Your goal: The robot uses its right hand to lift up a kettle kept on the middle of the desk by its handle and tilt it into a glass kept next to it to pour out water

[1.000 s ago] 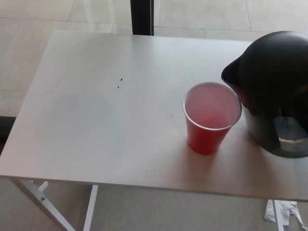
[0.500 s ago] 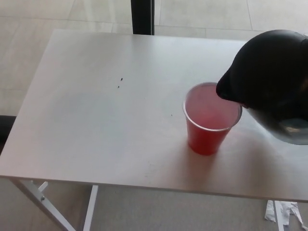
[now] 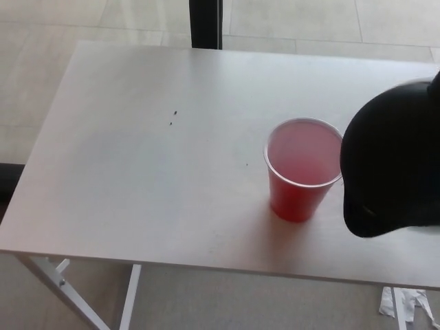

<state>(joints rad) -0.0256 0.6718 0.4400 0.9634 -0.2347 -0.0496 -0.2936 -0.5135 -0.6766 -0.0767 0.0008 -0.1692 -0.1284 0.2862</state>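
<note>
You should note the black kettle (image 3: 393, 161), which half a second ago had its spout over the red plastic cup (image 3: 302, 168), now hangs just right of it, spout swung nearward; neither hand shows, so grip cannot be confirmed.

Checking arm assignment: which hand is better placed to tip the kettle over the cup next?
Right, likely. The kettle hangs at the picture's right edge, just right of the red cup, on that arm's side. Neither hand shows, so its grip can't be confirmed.
</note>
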